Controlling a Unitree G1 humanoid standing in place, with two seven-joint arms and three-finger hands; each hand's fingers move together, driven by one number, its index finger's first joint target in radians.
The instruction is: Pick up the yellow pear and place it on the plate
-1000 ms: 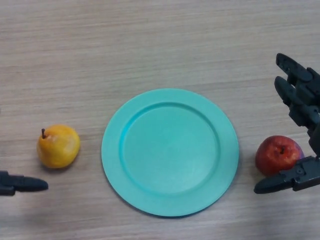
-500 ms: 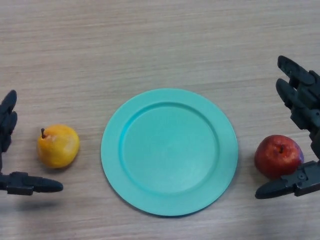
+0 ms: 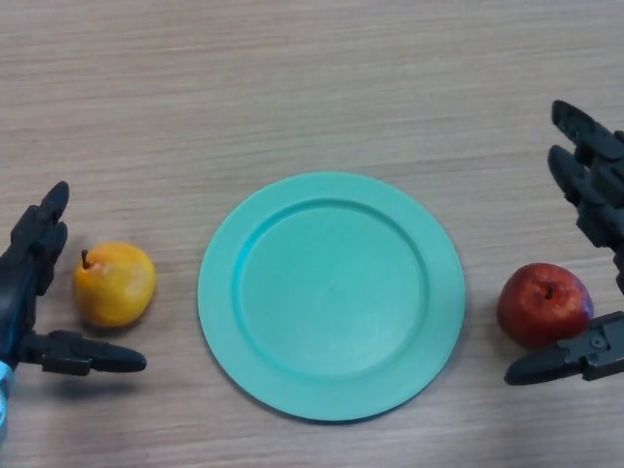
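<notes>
The yellow pear (image 3: 114, 284) lies on the wooden tabletop (image 3: 312, 88) at the left of the frame, stem pointing to the upper left, well apart from the teal plate (image 3: 331, 295) that sits in the middle. The plate holds nothing.

The left robot hand (image 3: 29, 292) is at the left edge, spread open around the pear: its fingers reach up past the fruit's left side and its thumb stretches along the tabletop just below it. Nothing is closed on the pear; the fingertips look just beside its skin, and whether they touch it cannot be told from this view.

The right robot hand (image 3: 595, 253) shows at the right edge, also open, its fingers above and its thumb below a red apple (image 3: 544, 304) that rests on the tabletop. It holds nothing.

The step in hand appears to be the approach for the grasp: the pear is bracketed but not gripped. The next move probably calls for the left robot hand to slide a little further toward the centre of the frame so the fruit sits deep between thumb and fingers, then curl shut on it firmly enough that the rounded body does not roll out, before lifting and carrying it rightward over the plate's rim.
</notes>
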